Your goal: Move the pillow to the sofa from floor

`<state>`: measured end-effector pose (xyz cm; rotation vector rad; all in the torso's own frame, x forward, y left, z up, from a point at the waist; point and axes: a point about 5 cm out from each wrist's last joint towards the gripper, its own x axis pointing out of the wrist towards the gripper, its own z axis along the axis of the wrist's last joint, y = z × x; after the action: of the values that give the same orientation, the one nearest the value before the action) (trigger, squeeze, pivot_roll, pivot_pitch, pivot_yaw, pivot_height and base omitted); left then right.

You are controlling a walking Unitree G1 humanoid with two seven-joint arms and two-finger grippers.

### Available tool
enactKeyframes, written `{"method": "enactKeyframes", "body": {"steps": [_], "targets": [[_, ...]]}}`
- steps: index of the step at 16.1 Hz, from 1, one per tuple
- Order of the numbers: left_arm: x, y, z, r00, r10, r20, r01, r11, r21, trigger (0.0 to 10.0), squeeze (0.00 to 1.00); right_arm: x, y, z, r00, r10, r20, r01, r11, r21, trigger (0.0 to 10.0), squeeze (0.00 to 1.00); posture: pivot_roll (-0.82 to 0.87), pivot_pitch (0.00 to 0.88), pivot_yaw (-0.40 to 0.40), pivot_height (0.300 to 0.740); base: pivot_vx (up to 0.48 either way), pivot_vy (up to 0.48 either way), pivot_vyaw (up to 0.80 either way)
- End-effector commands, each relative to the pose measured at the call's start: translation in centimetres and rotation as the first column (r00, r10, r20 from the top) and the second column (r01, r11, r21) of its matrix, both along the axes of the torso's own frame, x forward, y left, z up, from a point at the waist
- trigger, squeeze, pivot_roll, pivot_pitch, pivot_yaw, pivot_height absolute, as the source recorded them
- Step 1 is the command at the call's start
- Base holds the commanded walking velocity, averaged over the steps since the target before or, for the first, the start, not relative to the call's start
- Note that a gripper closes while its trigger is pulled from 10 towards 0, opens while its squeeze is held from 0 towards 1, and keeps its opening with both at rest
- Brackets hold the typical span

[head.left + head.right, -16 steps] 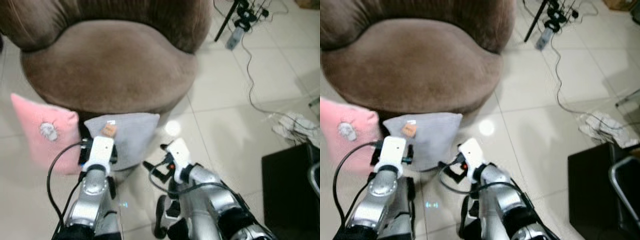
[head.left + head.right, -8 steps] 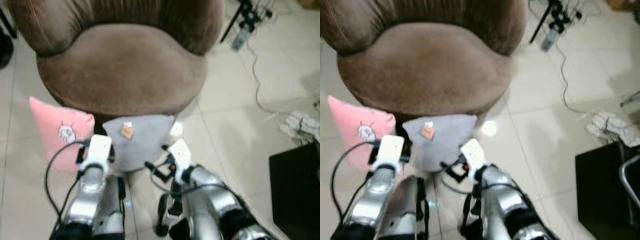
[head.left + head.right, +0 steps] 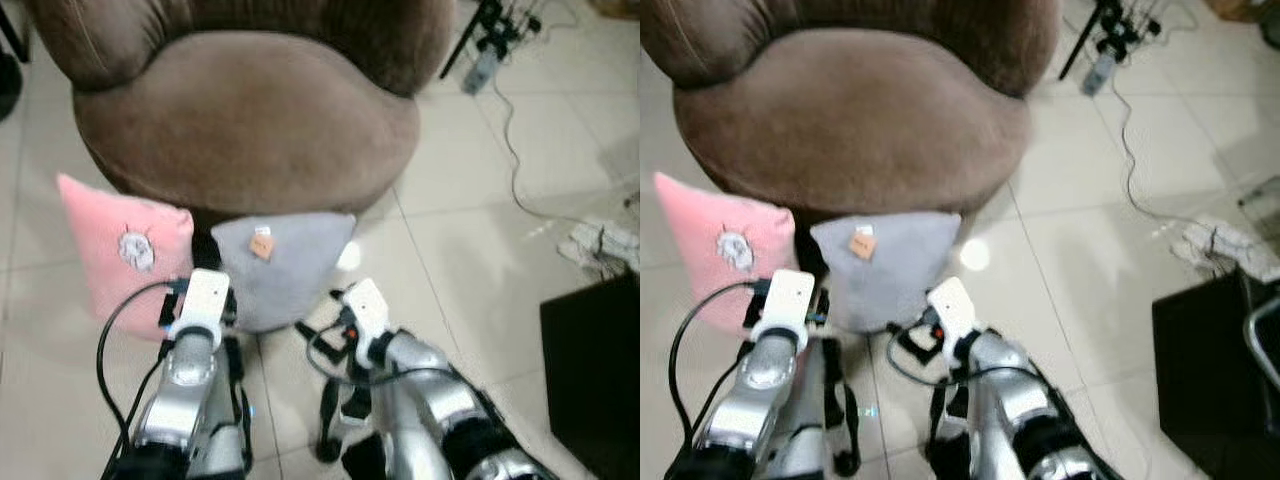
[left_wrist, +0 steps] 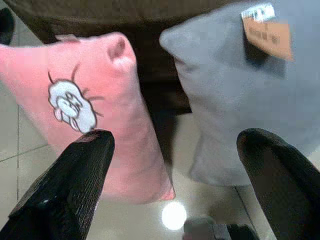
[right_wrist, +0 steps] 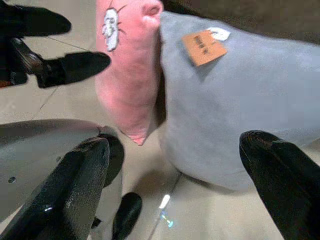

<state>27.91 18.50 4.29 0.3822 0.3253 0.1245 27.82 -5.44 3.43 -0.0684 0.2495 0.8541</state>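
Two pillows lean upright against the front of the brown round sofa (image 3: 250,120). The grey pillow (image 3: 285,265) carries an orange tag and stands on the floor tiles. The pink pillow (image 3: 120,250) with a white cartoon patch is just left of it. My left gripper (image 4: 175,136) is open, facing the dark gap between the two pillows, a short way off. Open too, my right gripper (image 5: 175,141) faces the grey pillow (image 5: 235,110), with the pink pillow (image 5: 127,75) beyond it. Neither gripper touches a pillow.
Cables (image 3: 510,130) trail over the tiles at the right, from a black stand (image 3: 490,30) at the back. A crumpled white cloth (image 3: 605,245) lies near a black box (image 3: 600,370) at the right edge. My own legs stand below the arms.
The whole picture has shifted, so my head camera moved; more of the pink pillow shows. Both arms stay low before the pillows, with open grippers holding nothing.
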Motion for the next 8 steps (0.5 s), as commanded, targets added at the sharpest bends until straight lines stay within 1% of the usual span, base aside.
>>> {"method": "enactKeyframes", "body": {"steps": [1,4,6,8], "targets": [[-0.59,-0.38,-0.88,0.999,-0.007,-0.039,0.008,1.0,0.003,10.0,0.0,-0.39,-0.73,-0.75,1.0,-0.013,-0.027,0.012,1.0,-0.019,10.0,0.05,0.14,0.279,-0.182,0.538,0.0,0.0,0.0],[-0.66,-0.28,-0.79,0.999,0.0,-0.035,0.001,1.0,0.008,10.0,0.0,-0.34,-0.35,-0.47,0.999,-0.018,-0.028,0.018,1.0,0.003,10.0,0.05,0.15,0.289,-0.183,0.508,0.0,0.0,0.0],[-0.69,-0.23,-0.79,0.999,0.0,-0.036,0.001,1.0,0.008,10.0,0.0,-0.24,-0.38,-0.44,1.0,-0.022,-0.021,0.022,1.0,-0.012,10.0,0.04,0.15,0.289,-0.183,0.508,0.0,0.0,0.0],[-0.74,-0.15,-0.83,0.999,0.001,-0.038,0.0,1.0,0.011,10.0,0.0,-0.33,-0.34,-0.55,1.0,-0.009,-0.016,0.008,0.999,-0.033,10.0,0.06,0.15,0.294,-0.183,0.503,0.0,0.0,0.0]]}}
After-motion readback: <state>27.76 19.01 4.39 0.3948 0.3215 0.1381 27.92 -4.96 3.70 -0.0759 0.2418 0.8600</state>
